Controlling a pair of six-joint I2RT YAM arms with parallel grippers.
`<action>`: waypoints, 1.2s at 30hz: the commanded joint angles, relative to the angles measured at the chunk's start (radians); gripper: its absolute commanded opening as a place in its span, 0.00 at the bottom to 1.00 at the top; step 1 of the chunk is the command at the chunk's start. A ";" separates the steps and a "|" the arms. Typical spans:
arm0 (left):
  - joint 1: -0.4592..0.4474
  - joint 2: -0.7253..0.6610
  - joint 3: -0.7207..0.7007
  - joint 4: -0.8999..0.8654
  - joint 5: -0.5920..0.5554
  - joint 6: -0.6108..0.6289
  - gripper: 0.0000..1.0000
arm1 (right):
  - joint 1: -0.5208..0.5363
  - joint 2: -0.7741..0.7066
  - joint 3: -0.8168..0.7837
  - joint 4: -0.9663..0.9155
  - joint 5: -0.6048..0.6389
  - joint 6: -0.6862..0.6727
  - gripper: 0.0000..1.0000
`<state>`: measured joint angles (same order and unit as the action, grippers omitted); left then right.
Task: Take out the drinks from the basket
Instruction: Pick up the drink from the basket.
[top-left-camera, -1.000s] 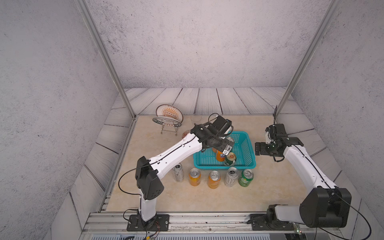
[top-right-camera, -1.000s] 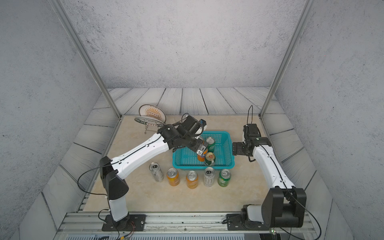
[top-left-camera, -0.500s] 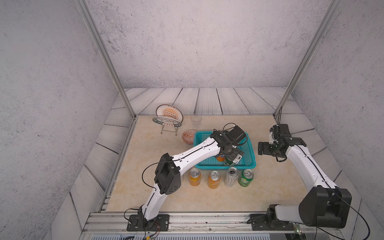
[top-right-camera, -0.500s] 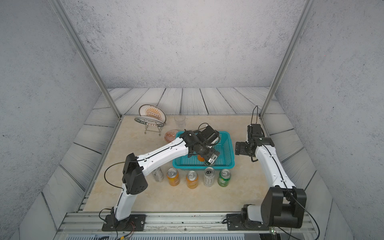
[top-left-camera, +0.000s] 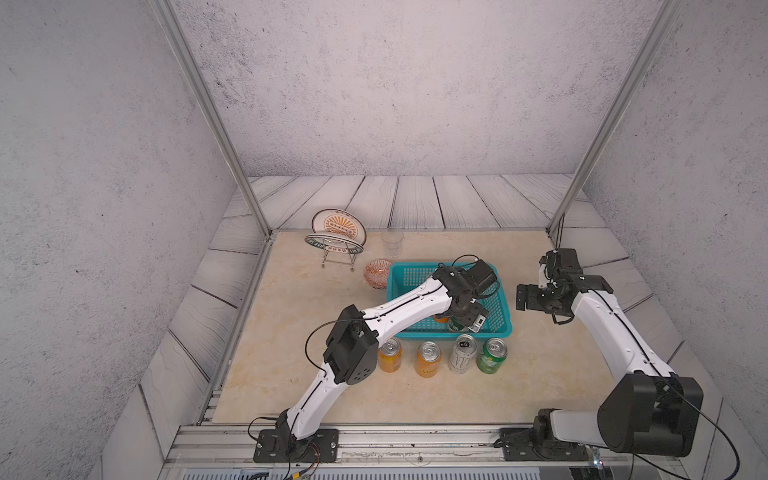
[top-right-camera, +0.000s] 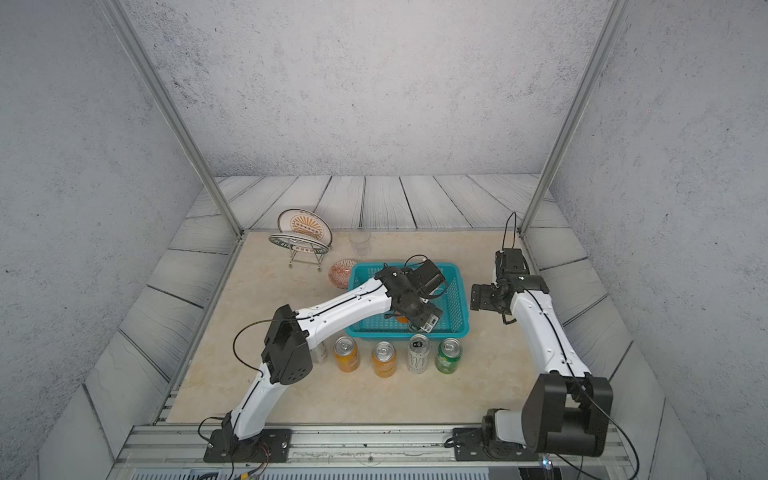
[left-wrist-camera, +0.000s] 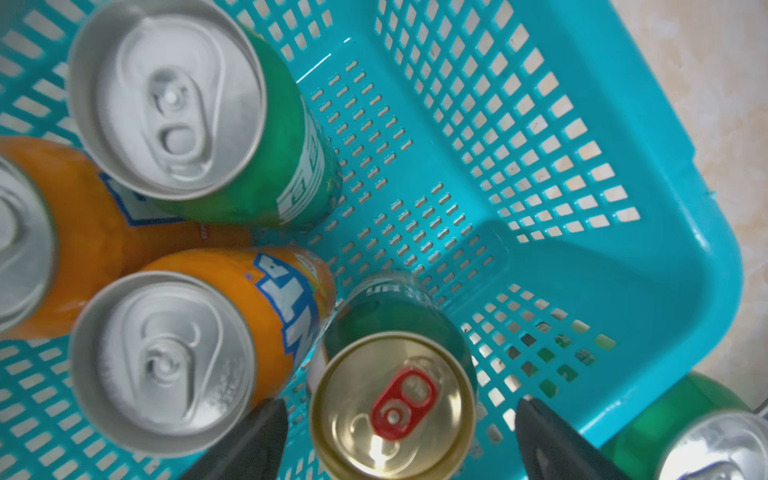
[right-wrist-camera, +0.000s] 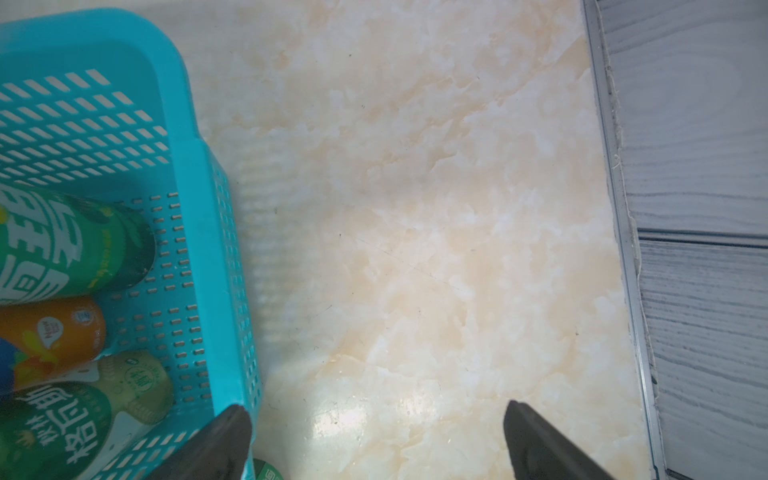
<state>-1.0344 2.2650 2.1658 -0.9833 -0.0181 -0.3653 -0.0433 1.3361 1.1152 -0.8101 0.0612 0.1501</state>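
Left gripper (left-wrist-camera: 400, 409) is down inside the turquoise perforated plastic basket (top-left-camera: 409, 276). Its jaws are wide, straddling the upright dark-green can with gold lid (left-wrist-camera: 392, 374). There are gaps on both sides and nothing is gripped. Also in the basket: green silver-topped can (left-wrist-camera: 199, 116) and two orange cans (left-wrist-camera: 178, 353). Right gripper (right-wrist-camera: 376, 409) is wide open and empty, over the marble tabletop (right-wrist-camera: 415, 208) just beside the basket. Outside the basket's near wall stand an orange pair (top-left-camera: 390, 355), a silver-white can (top-left-camera: 462, 353) and a green can (top-left-camera: 491, 356).
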 joint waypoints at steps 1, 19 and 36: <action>0.002 0.040 0.037 -0.032 -0.007 -0.009 0.91 | -0.004 0.008 -0.011 0.000 -0.003 0.011 0.99; 0.008 0.113 0.101 -0.031 -0.059 0.003 0.73 | -0.005 0.008 -0.012 0.003 -0.003 0.008 0.99; 0.007 -0.077 0.097 -0.051 -0.091 0.039 0.60 | -0.005 0.012 -0.014 0.003 -0.001 0.007 0.99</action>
<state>-1.0325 2.3112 2.2364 -1.0389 -0.0689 -0.3389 -0.0452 1.3361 1.1133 -0.8093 0.0601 0.1497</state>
